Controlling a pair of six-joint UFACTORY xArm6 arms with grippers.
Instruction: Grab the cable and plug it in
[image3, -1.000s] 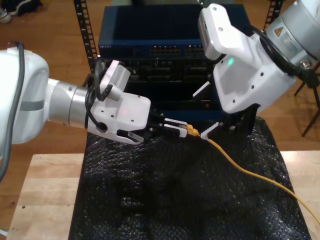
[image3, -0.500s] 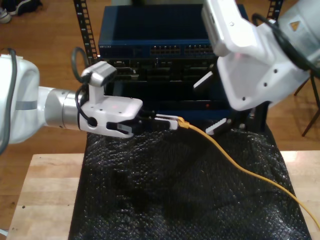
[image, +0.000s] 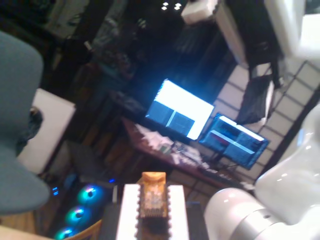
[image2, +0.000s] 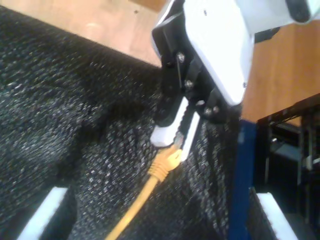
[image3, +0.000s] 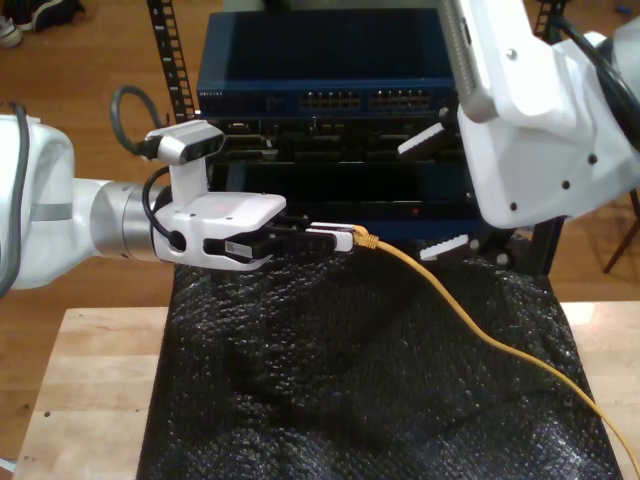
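From the exterior view, the nearest thing was the wooden table (image3: 90, 400), and over its middle lay a sheet of black bubble wrap (image3: 350, 390). The cable (image3: 470, 325) ran across that sheet from the exterior view's lower right corner up toward the centre, lifting clear of the wrap as it went.

Its yellow-orange plug end (image3: 366, 241) sat pinched at the tips of my first gripper (image3: 335, 238), which reached in level from the exterior view's left. My first wrist view looked straight along those jaws: they stood clamped on the plug (image: 152, 195), one white finger (image: 127, 212) on either side of it. My second wrist view caught the same grip from the other side, the white fingers (image2: 167, 131) closed on the plug boot (image2: 166, 163) with the cable trailing away over the wrap (image2: 65, 115).

My second gripper (image3: 450, 195) hung higher, on the exterior view's right, a little way beyond the plug and apart from it. Its two white fingertips (image3: 420, 143) stood wide apart with nothing between them.

Behind both grippers stood the blue network switch (image3: 320, 75) in its rack, a row of ports (image3: 370, 100) along its front face, and below it darker equipment (image3: 330, 150).
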